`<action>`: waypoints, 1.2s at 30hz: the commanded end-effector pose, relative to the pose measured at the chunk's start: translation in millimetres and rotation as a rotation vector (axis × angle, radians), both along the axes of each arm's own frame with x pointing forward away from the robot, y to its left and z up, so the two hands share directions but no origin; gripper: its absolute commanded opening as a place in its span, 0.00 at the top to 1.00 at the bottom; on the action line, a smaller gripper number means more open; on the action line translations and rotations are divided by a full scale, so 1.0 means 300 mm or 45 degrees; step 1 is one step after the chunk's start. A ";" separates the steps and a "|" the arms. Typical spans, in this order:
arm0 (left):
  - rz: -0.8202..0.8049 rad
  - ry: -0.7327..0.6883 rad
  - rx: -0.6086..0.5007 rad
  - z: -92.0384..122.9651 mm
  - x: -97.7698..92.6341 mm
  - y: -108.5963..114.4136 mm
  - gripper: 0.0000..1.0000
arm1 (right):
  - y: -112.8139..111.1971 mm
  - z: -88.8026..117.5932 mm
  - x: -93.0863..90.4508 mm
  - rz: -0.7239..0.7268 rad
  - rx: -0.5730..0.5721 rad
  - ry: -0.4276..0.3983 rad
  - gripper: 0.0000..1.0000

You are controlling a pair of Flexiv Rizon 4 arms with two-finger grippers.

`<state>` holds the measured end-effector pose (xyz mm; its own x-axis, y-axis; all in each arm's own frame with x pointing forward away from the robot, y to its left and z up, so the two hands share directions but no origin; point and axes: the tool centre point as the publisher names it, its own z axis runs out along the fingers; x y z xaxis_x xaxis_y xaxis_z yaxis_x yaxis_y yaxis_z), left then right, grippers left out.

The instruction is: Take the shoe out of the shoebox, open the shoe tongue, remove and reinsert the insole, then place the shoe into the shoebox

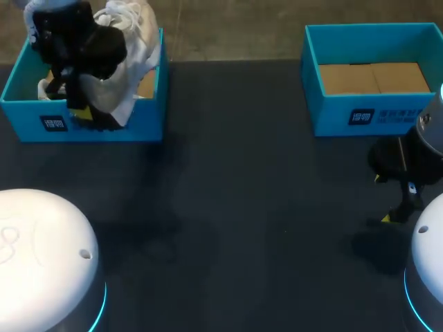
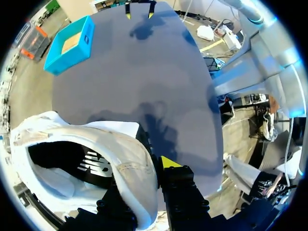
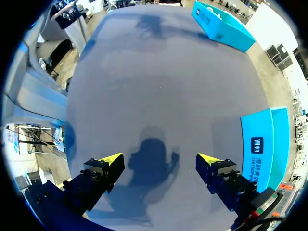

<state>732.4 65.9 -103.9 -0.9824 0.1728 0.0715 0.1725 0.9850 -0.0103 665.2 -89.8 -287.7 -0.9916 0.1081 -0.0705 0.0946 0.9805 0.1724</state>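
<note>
Upper left, your left arm (image 1: 69, 34) hid the left fingers (image 2: 180, 192) above the shoebox (image 1: 142, 126); only the wrist view showed them pinching the shoe (image 2: 127, 154). Your right fingers (image 3: 98, 171) stood wide apart.

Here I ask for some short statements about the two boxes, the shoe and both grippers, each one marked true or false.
1. The shoe lies in the right box. False: that box shows only its cardboard floor; the white shoe is at the left box.
2. The right gripper has open fingers above the bare table. True.
3. The left gripper grips the shoe's edge. True.
4. The shoe is black outside. False: white outside, dark inside.
</note>
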 end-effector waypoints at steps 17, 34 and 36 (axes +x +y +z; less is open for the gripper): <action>0.105 -0.009 -0.100 0.013 0.391 0.525 1.00 | -0.003 -0.002 -0.007 0.001 0.001 -0.005 0.00; 0.100 0.031 -0.031 0.003 0.708 0.706 1.00 | -0.003 -0.002 -0.007 0.001 0.001 -0.005 0.00; 0.100 0.031 -0.031 0.003 0.708 0.706 1.00 | -0.003 -0.002 -0.007 0.001 0.001 -0.005 0.00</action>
<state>934.1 278.7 -106.6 -0.9948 0.0957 0.0355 0.0943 0.9948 -0.0395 665.1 -89.8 -287.6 -0.9916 0.1081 -0.0706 0.0946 0.9805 0.1724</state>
